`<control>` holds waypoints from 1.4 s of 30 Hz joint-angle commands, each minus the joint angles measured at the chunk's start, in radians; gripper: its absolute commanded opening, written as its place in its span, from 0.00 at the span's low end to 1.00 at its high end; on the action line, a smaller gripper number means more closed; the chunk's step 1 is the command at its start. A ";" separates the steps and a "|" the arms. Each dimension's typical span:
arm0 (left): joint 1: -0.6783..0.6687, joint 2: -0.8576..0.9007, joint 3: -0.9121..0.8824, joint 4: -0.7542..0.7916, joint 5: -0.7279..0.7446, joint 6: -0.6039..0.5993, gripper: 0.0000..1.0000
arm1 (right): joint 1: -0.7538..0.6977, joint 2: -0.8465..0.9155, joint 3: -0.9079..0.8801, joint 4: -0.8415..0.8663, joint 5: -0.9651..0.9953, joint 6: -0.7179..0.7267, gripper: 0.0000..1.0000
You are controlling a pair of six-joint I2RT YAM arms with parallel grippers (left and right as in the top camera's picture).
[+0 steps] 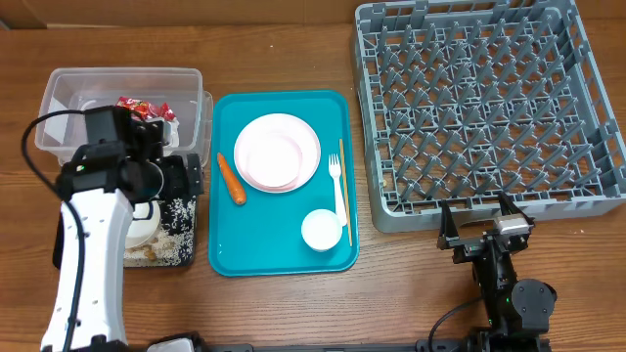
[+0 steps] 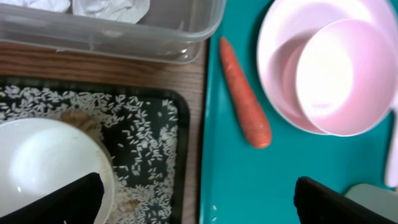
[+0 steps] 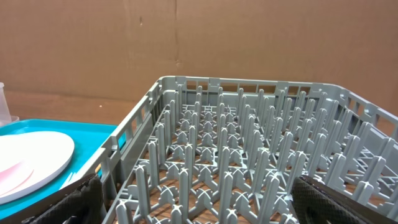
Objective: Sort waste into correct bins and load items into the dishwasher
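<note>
The carrot [image 1: 231,178] lies on the teal tray [image 1: 274,242], along its left edge beside the pink plate [image 1: 277,152]. The cup [image 1: 321,230], fork [image 1: 337,186] and wooden stick [image 1: 344,196] sit on the tray's right side.

Left of the tray, a white bowl [image 2: 43,168] rests on the rice-strewn black tray [image 2: 180,162], with the clear tub [image 1: 59,98] behind it.

The left gripper [image 2: 199,198] hangs just left of the teal tray, jaws wide apart, empty. The right gripper [image 3: 199,199] is right of the tray, before the dish rack [image 1: 364,117], and gapes empty too.
</note>
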 commanded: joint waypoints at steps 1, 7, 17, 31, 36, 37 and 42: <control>0.002 0.029 0.008 -0.003 -0.092 -0.017 1.00 | -0.006 -0.011 -0.011 0.005 -0.005 0.007 1.00; 0.007 0.040 0.008 -0.020 -0.069 -0.040 0.98 | -0.006 -0.011 -0.011 0.005 -0.005 0.007 1.00; 0.007 0.042 -0.029 -0.020 -0.235 -0.153 0.61 | -0.006 -0.011 -0.011 0.005 -0.005 0.007 1.00; 0.007 0.051 -0.230 0.179 -0.338 -0.205 0.68 | -0.006 -0.011 -0.011 0.005 -0.005 0.007 1.00; 0.007 0.051 -0.233 0.196 -0.338 -0.205 0.56 | -0.006 -0.011 -0.011 0.005 -0.005 0.007 1.00; 0.007 0.051 -0.233 0.197 -0.339 -0.205 0.54 | -0.006 -0.011 -0.011 0.005 -0.005 0.007 1.00; 0.007 0.051 -0.234 0.203 -0.339 -0.205 0.55 | -0.006 -0.011 -0.011 0.005 -0.005 0.007 1.00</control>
